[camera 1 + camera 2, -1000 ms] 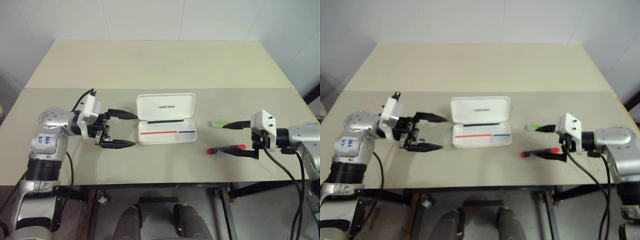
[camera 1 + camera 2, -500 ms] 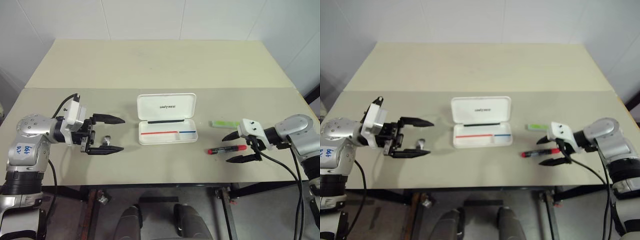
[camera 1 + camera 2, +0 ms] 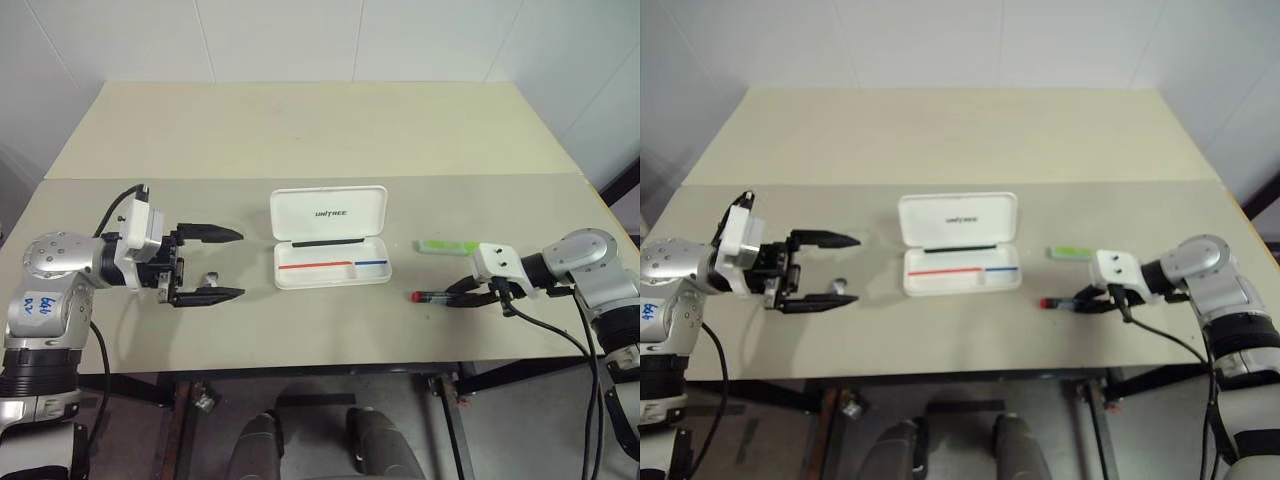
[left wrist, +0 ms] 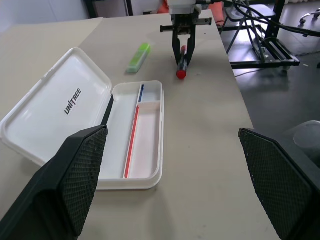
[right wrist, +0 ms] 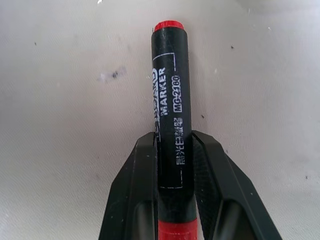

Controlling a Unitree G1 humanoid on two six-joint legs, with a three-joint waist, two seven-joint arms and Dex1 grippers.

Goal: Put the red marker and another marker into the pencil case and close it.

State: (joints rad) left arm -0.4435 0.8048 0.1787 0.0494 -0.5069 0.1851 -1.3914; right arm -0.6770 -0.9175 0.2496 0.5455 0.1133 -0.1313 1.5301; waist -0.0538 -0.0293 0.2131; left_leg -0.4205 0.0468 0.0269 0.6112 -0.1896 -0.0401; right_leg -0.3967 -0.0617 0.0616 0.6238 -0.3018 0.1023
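Right gripper now pinching the red marker

Head views: the right gripper, spread half a second ago, has clamped the red marker on the table, right of the open pencil case; the green marker lies beyond.
Left wrist view: the left gripper stays spread.
Right wrist view: fingers squeeze the barrel.
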